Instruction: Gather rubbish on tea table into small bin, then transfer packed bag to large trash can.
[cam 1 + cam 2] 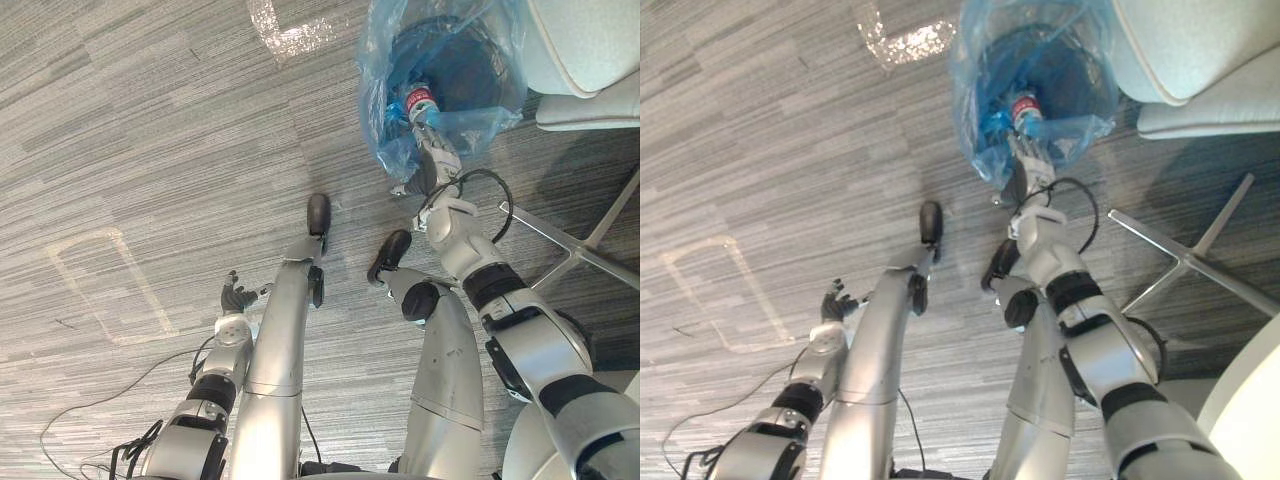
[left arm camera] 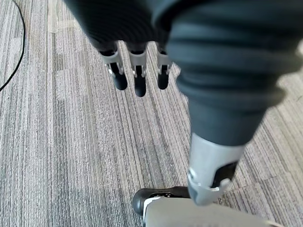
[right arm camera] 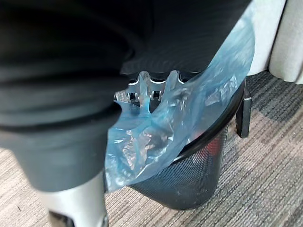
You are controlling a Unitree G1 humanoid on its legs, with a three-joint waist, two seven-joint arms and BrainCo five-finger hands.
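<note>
At the near rim of the small black mesh bin [image 3: 189, 187], the right hand [image 1: 436, 155] reaches forward into the loose edge of the translucent blue plastic bag [image 1: 395, 140] that lines it. The right wrist view shows the silver fingers [image 3: 152, 92] of this hand pressed against the bag, with a fold of blue film draped over them and hiding their tips. The fingers are not closed on the film but only resting against it.

The bag stands open at the top, and its crumpled edge hangs over the near side of the bin. A clear plastic bottle with a red label [image 1: 420, 101] lies inside the bag, just beyond the right hand. The bin stands at the far right of the scene on the grey striped carpet [image 1: 150, 150].

A pale grey upholstered chair [image 1: 590, 55] stands just right of the bin, on its far side. Its slim metal legs [image 1: 560, 250] spread across the carpet to the right of the right arm.

The left hand [image 1: 236, 297] hangs at the near left, well apart from the bin, above bare carpet. Its fingers [image 2: 138, 78] are straight and relaxed, and it holds nothing. A pale tape outline [image 1: 100, 290] marks the carpet to the left of this hand.
</note>
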